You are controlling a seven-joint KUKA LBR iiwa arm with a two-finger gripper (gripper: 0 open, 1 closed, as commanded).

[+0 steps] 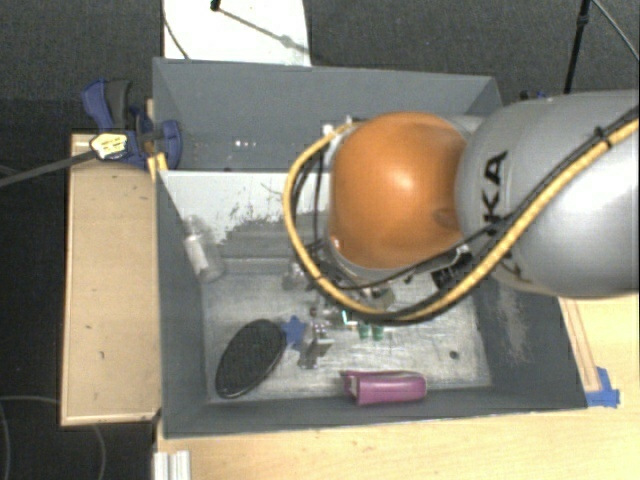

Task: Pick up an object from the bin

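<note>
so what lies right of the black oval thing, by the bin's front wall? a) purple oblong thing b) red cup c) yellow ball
a: a purple oblong thing lies flat by the bin front wall, right of the black oval thing.

Soft overhead glare on bin [250,280]

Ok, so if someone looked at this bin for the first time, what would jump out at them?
The big orange cover on the wrist of the silver arm draws the eye first, hanging over the middle of the grey bin. Below it on the bin floor, a black oval thing lies at the view's lower left and a purple oblong thing lies along the bottom wall. A small pale cylinder lies by the left wall.
</note>
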